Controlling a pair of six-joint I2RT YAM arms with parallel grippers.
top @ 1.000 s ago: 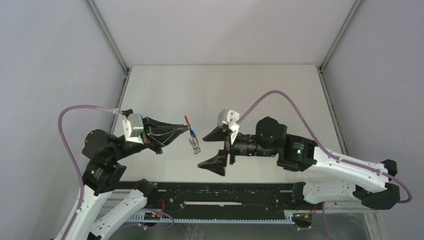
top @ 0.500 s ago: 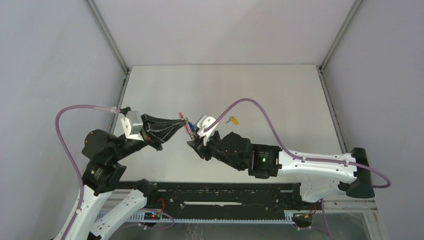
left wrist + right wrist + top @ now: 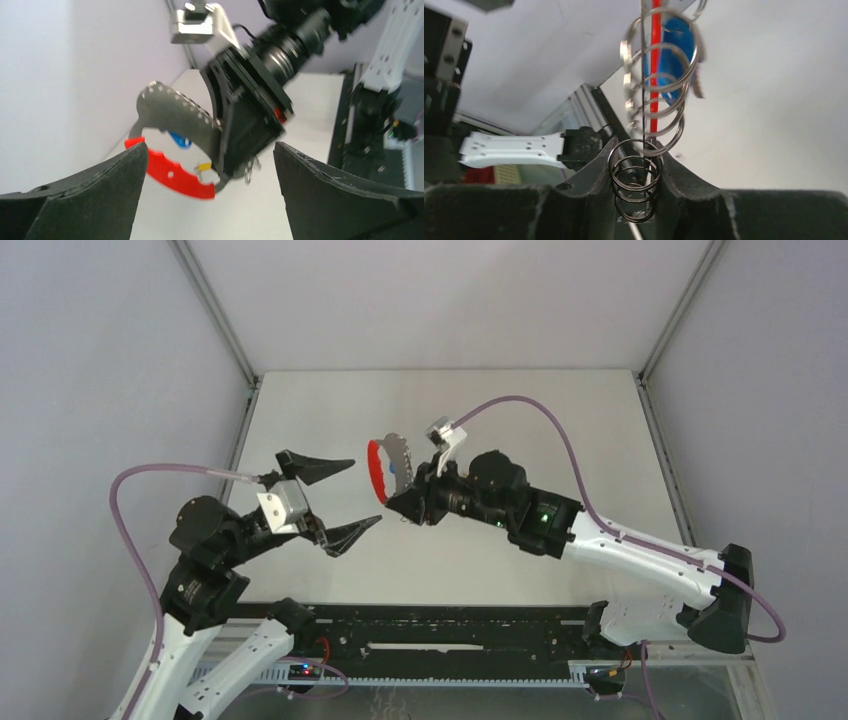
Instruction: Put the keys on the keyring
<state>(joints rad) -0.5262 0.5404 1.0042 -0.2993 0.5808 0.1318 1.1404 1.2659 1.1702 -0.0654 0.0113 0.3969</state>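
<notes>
1. The left arm (image 3: pixel 205 540) reaches in from the near-left corner, and a purple cable (image 3: pixel 125 500) loops off its wrist.
2. The left hand (image 3: pixel 365 491) hangs above the desk (image 3: pixel 560 430) with its two fingers (image 3: pixel 90 195) spread wide, and nothing is between them. In the left wrist view each finger sits at a lower corner, with open space in the middle.
3. The keyring (image 3: pixel 376 470) is in the air just beyond the left fingertips, clear of both of them. From above it reads as a red curve joined to a grey curve, both smeared by blur. The left wrist view shows the same red and grey bands closing into a loop.
4. The blue key (image 3: pixel 674 47) hangs on the keyring. In the right wrist view its blue head sits behind the metal rings and beside the red strip.
5. Only a speck of the yellow key (image 3: pixel 202 166) shows, seen through the loop in the left wrist view. It is too blurred to tell whether it hangs there or lies on the desk.
6. The right hand (image 3: pixel 636 165) is pinching the lower coils of the keyring's chain of metal rings, with one finger on each side. The rest of the chain rises out of the grip.
7. The right arm (image 3: pixel 620 545) stretches from the near-right corner across to the middle of the desk, carrying its own purple cable in an arc above it.
</notes>
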